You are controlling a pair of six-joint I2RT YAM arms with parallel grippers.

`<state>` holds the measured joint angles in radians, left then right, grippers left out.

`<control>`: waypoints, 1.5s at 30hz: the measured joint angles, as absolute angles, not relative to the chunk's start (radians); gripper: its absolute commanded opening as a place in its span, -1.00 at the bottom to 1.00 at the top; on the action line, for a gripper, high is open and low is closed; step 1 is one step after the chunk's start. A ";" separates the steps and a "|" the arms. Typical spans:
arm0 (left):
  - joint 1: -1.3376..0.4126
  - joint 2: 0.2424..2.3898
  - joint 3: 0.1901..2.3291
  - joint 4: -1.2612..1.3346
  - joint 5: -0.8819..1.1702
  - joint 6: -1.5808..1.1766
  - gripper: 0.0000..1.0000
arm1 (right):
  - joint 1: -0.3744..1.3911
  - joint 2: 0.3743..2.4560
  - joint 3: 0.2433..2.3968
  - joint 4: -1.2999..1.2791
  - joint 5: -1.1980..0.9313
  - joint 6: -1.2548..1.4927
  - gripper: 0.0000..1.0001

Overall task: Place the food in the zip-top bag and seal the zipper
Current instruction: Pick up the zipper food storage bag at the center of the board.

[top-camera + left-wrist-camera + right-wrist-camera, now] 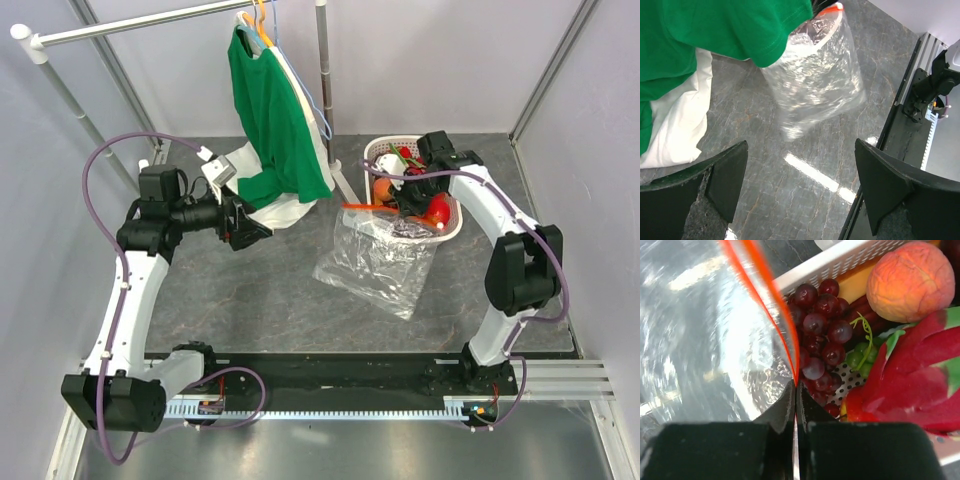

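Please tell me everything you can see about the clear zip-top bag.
The zip-top bag is clear, glossy, crinkled plastic and looks empty. Its body lies slumped on the grey table, while its mouth edge is raised beside the white basket. The orange-red zipper runs along that edge; the right tool is shut on it, and the two strips part above the pinch.

Here we are over a grey marbled table [250,290], pale plain walls [50,130] closing in on both sides, a metal clothes rail [140,22] across the upper left, a green shirt [275,120] hanging top centre, a streak of light [812,172] glinting off the tabletop.
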<state>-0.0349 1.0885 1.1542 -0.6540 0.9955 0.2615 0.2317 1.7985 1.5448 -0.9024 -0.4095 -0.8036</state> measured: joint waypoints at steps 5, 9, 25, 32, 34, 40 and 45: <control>-0.085 1.016 1.105 -0.620 0.946 0.234 0.87 | 0.232 1.696 1.545 -0.946 -0.447 -0.737 -1.00; -0.140 0.941 1.089 -0.574 0.885 0.191 0.72 | 0.251 1.551 1.536 -0.945 -0.477 -0.563 -1.00; -0.437 1.103 1.100 -0.430 0.472 -0.348 1.00 | 0.652 1.258 1.166 -0.567 -0.033 0.094 -1.00; -0.573 1.192 1.088 -0.432 0.387 -0.609 0.77 | 0.826 1.137 0.998 -0.473 0.196 0.100 -1.00; -0.577 1.205 1.085 -0.432 0.355 -0.670 0.75 | 0.877 1.140 0.975 -0.448 0.258 0.098 -1.00; -0.601 1.232 1.053 -0.436 0.274 -0.801 0.73 | 0.991 1.188 0.971 -0.367 0.448 0.061 -1.00; -0.604 1.257 1.050 -0.440 0.260 -0.861 0.72 | 1.081 1.229 0.971 -0.303 0.528 0.028 -1.00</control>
<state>-0.6044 1.2568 1.0500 -0.4397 0.2596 -0.8608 1.0809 1.2285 0.9710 -0.3027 0.5278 0.0280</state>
